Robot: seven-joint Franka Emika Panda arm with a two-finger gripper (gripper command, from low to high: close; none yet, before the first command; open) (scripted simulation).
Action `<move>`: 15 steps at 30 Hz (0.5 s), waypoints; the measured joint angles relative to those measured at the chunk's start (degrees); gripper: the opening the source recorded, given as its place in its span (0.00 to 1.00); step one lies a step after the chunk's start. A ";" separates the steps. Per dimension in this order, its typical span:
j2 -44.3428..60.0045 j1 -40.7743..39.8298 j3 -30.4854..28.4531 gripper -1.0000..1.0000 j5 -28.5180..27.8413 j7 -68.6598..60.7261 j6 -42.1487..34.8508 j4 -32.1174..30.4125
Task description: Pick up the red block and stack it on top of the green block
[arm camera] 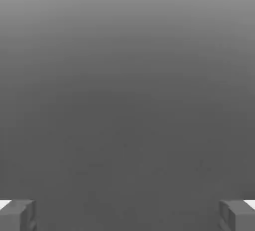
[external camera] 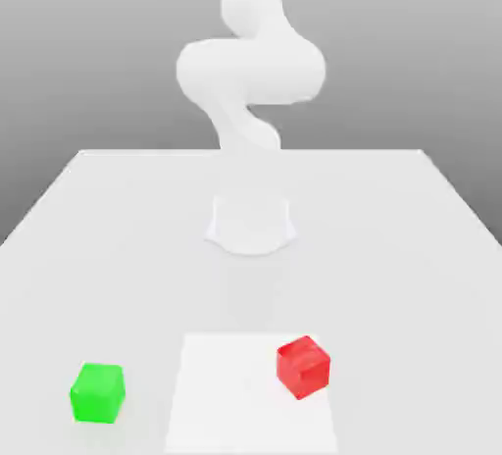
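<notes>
You're looking at a simulated robot test space: a white arm (external camera: 252,71) rises from the far part of a plain pale desk (external camera: 392,247), with a smooth grey gradient as backdrop.

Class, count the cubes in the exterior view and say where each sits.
2: the green block on the table at the exterior view's left; the red block on the white square, toward the right.

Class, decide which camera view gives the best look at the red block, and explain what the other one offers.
The exterior view is best: the red block appears whole there, several faces visible, resting on the white square. The hand view offers the gripper's spread fingers against grey, with no red block to study.
</notes>
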 joint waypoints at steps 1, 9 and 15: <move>2.36 0.68 -0.20 0.50 0.06 -1.18 1.32 -1.20; 19.28 4.98 -0.98 0.50 0.82 -9.88 10.84 -9.91; 31.74 7.39 -0.69 0.50 1.10 -16.10 17.86 -16.35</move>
